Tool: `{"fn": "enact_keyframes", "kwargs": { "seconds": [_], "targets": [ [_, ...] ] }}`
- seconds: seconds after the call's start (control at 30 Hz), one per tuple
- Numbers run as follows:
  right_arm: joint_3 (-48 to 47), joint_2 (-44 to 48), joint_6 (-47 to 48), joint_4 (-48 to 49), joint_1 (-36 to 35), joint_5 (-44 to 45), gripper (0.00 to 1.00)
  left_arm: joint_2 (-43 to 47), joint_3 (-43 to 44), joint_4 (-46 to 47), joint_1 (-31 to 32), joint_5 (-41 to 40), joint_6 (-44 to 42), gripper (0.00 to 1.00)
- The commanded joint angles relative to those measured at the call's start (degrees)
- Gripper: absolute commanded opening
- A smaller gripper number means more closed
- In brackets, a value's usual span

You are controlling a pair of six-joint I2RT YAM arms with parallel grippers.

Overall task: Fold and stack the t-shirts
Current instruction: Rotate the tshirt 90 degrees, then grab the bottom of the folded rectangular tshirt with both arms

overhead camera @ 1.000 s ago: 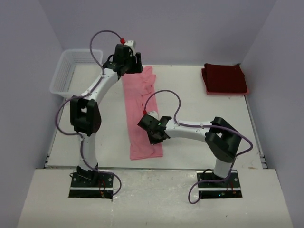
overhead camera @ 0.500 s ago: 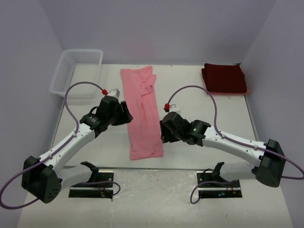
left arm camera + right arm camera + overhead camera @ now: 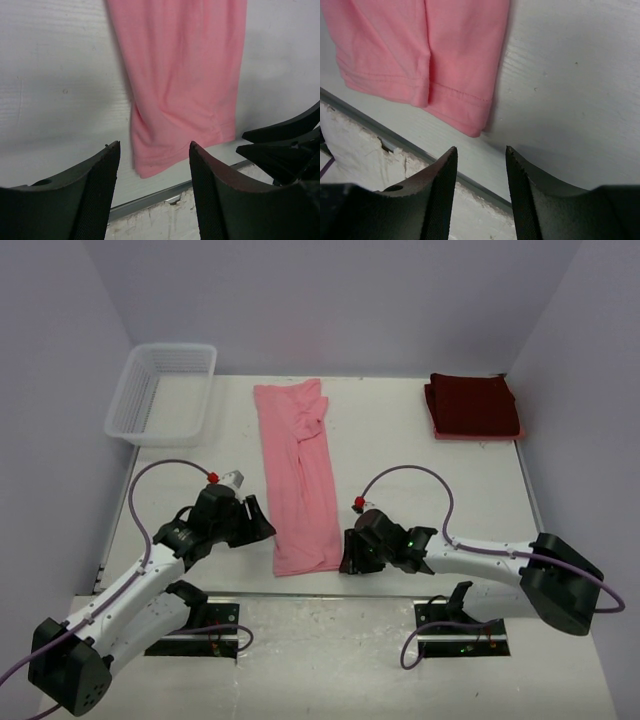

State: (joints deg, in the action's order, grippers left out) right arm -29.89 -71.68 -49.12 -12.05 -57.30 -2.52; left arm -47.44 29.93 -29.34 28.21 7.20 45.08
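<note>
The light pink t-shirt lies folded lengthwise into a long strip down the middle of the table, its near hem close to the front edge. Folded at the far right corner rests the dark maroon t-shirt. My left gripper hovers low just left of the pink shirt's near end, open, nothing between its fingers. To the right of that same end my right gripper is open and empty too.
A white lattice basket stands at the far left corner. The table's metal front edge runs just below both grippers. Purple walls close in the left, back and right sides.
Both arms have swung down to the near end of the pink shirt, the left from the shirt's far end, the right from over its middle. The right gripper has opened.
</note>
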Motion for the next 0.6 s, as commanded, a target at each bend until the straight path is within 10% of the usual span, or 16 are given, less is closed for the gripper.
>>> {"fn": "enact_keyframes", "kwargs": {
  "seconds": [0.0,0.57],
  "targets": [
    [0.4,-1.3,-3.4,7.0,0.2,-0.6,0.45,1.5,-2.2,1.0,0.2,2.5,1.0,0.59],
    [-2.4,-8.5,-3.3,5.2,1.0,5.1,0.28,3.1,-5.8,-2.9,2.0,-0.2,2.6,0.57]
  ]
}}
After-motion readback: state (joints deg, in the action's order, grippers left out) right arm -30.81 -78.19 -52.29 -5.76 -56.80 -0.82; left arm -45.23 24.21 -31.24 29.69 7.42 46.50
